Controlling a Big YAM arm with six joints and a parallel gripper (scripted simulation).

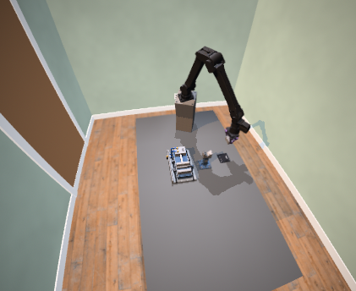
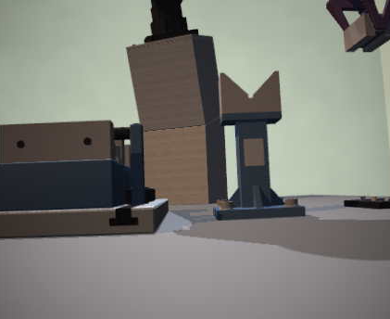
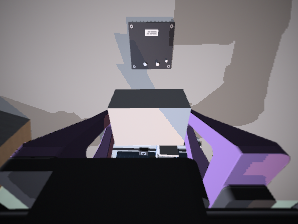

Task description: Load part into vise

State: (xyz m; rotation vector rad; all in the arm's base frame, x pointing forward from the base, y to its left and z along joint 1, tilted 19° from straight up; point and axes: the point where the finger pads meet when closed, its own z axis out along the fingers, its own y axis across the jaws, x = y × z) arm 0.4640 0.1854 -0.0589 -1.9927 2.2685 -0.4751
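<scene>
My gripper (image 1: 231, 137) (image 2: 365, 32) (image 3: 149, 112) is shut on the part (image 2: 358, 32) (image 3: 148, 120), a pale block held between the purple fingers. I hold it high in the air, above the dark infeed plate (image 1: 223, 158) (image 2: 376, 202) (image 3: 151, 45), which lies bare. The vise (image 1: 182, 165) (image 2: 56, 176) stands on the grey mat to the left, its jaws apart. The V-block (image 1: 205, 160) (image 2: 250, 97) stands on its blue post between the vise and the infeed plate. The part's slot shows as a dark groove along its underside.
The arm's tall brown pedestal (image 1: 185, 111) (image 2: 177, 116) stands behind the V-block. The grey mat (image 1: 212, 237) lies on a wooden floor. A green wall (image 1: 314, 106) runs close on the right of the infeed plate.
</scene>
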